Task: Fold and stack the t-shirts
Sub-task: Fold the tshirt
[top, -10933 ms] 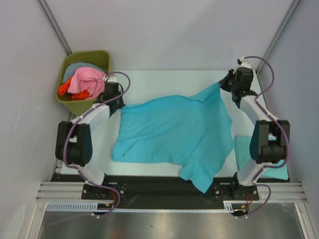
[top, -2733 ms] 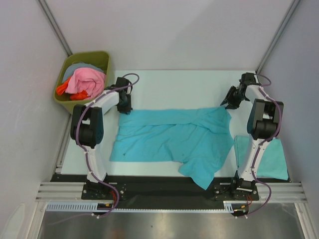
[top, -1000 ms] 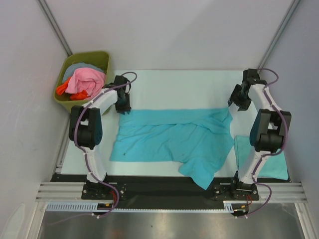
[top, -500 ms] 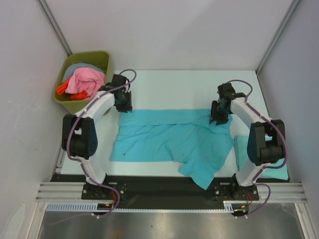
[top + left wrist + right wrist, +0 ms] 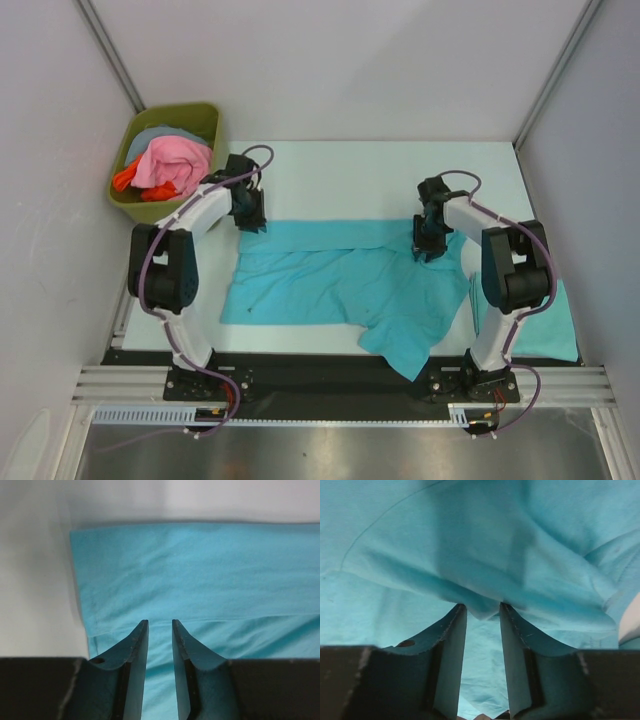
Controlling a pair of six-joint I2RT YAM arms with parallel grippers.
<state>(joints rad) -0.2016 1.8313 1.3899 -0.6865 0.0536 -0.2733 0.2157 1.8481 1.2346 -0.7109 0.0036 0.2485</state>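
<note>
Teal cloth fills the middle of the top view. We see one t-shirt (image 5: 340,280) spread flat on the white table (image 5: 340,165), with its long axis running left to right. Its far edge is folded into a straight band, and one flap trails over the near edge onto the black rail (image 5: 300,375). A second t-shirt (image 5: 555,325) lies folded at the table's right side. An olive bin (image 5: 210,115) of pink, orange and grey clothes (image 5: 175,160) stands at the far left corner, and pale walls (image 5: 350,60) close the space. The left gripper (image 5: 250,215) sits at the band's left end and the right gripper (image 5: 425,243) at its right end.

From the left wrist we see the fingers (image 5: 135,650) slightly parted and released. Their tips are over a fold line near the shirt's left edge, and bare table lies to the left.

From the right wrist we see the tips sunk in rumpled fabric with a fold bulging between them. The fingers are still closing, so the fold is not yet grasped.
</note>
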